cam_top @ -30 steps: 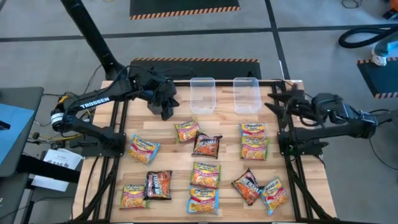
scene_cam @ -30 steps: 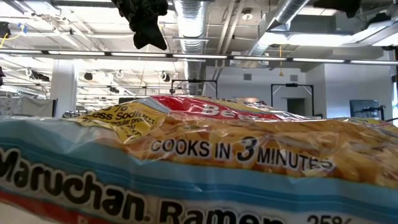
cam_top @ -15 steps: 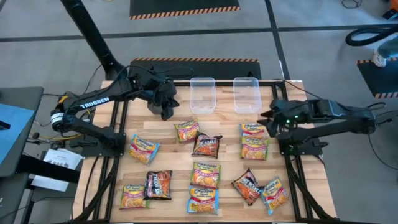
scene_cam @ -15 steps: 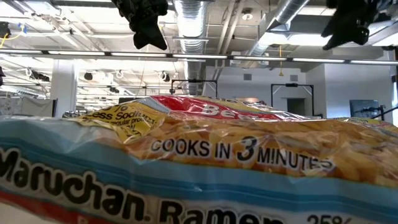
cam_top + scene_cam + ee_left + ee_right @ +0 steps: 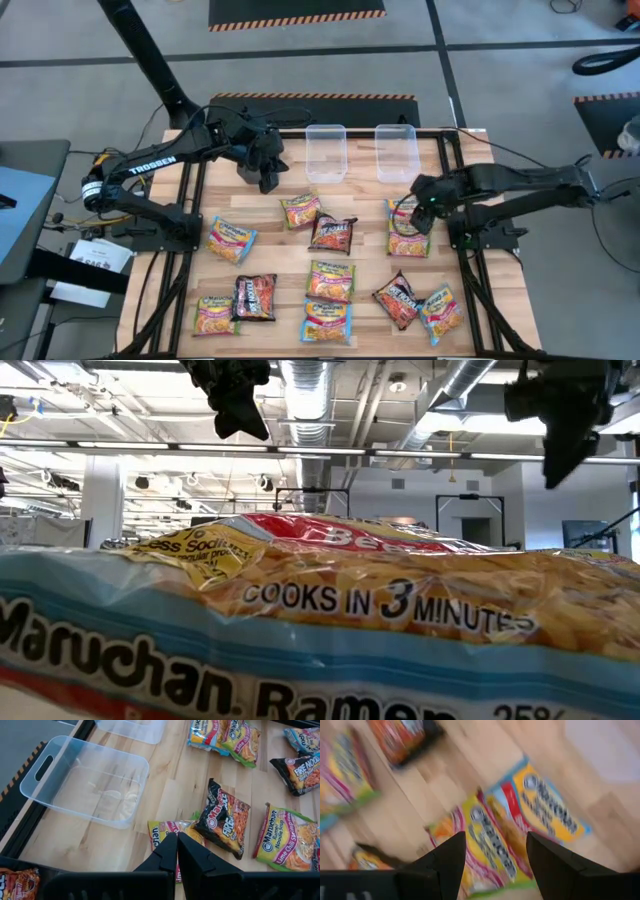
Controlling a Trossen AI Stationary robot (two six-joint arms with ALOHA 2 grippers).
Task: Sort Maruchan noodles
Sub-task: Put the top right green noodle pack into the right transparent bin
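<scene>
Several Maruchan noodle packets lie flat on the wooden table, among them a blue-edged one [image 5: 405,208] and a green-edged one [image 5: 407,238] toward the right edge. My right gripper [image 5: 419,214] hovers open above these two. In the right wrist view its fingers stand apart over the blue-edged packet [image 5: 550,810] and the green-edged packet [image 5: 490,845]. My left gripper [image 5: 268,180] hangs shut in the air left of the clear tubs, and in its wrist view [image 5: 176,851] it points at a yellow-edged packet [image 5: 167,831]. Both grippers show high above the table in the low view: left [image 5: 243,420], right [image 5: 556,465].
Two clear plastic tubs [image 5: 326,152] [image 5: 397,151] stand at the table's far edge. A black packet [image 5: 333,233] lies mid-table, with more packets along the near edge [image 5: 330,320]. One packet [image 5: 320,630] lies right before the low camera and hides the tabletop.
My right gripper has swung from the table's right edge toward the left, coming over the two packets on the right side, and has come down lower. No packet has moved.
</scene>
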